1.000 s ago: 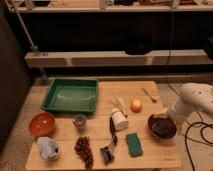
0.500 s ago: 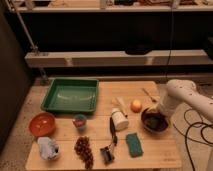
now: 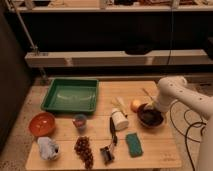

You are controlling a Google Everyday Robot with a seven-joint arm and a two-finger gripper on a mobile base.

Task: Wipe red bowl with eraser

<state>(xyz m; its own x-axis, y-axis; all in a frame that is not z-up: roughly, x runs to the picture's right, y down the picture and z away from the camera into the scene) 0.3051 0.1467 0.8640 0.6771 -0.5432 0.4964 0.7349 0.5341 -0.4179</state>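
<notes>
The red bowl (image 3: 42, 123) sits at the table's front left, empty, with nothing touching it. My white arm (image 3: 172, 92) reaches in from the right, far from the red bowl. The gripper (image 3: 151, 109) hangs over the back rim of the dark purple bowl (image 3: 150, 117) at the right side of the table. I do not see the eraser; no small dark block shows apart from the other things on the table.
A green tray (image 3: 71, 95) lies at the back left. An orange (image 3: 135, 105), a white bottle (image 3: 119, 119), a small cup (image 3: 80, 122), grapes (image 3: 84, 150), a crumpled cloth (image 3: 48, 148), a black clip tool (image 3: 107, 150) and a teal sponge (image 3: 134, 144) are spread over the wooden table (image 3: 100, 165).
My arm has swung left from the table's right edge, and the gripper now hangs over the purple bowl. The bowl has moved left and back too; nothing else on the table has moved.
</notes>
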